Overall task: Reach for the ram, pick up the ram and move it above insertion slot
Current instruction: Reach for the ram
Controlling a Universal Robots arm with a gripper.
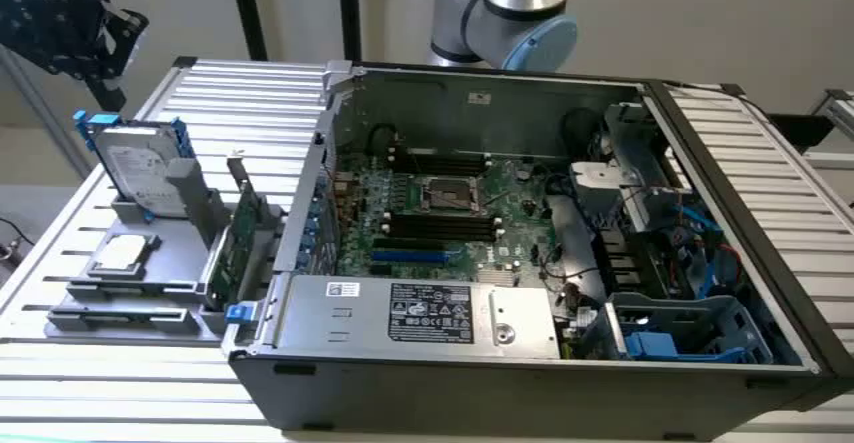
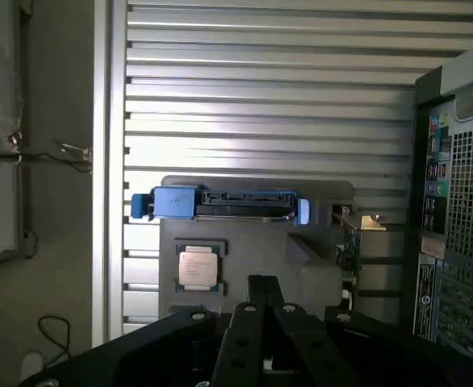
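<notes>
The end effector (image 2: pixel 264 292) hangs over the grey holder (image 2: pixel 321 205) carrying the hard drive (image 2: pixel 220 203) on the slatted surface (image 2: pixel 260 97); its jaws are closed

**Arm and End Effector: Present Pose**

1. Arm. My arm (image 1: pixel 514 8) appears at the top edge of the exterior view. A silver tube section runs down into light-blue joint caps, and a rounded joint housing bulges toward the exterior view's right. The links past that joint lie outside the frame.

2. End effector. In the wrist view my end effector (image 2: pixel 264 289) presents as a black body with angled side plates and visible screw heads, narrowing to a dark central tip.

3. Attitude. My end effector is aimed downward. It hangs in free air, touching nothing.
</notes>
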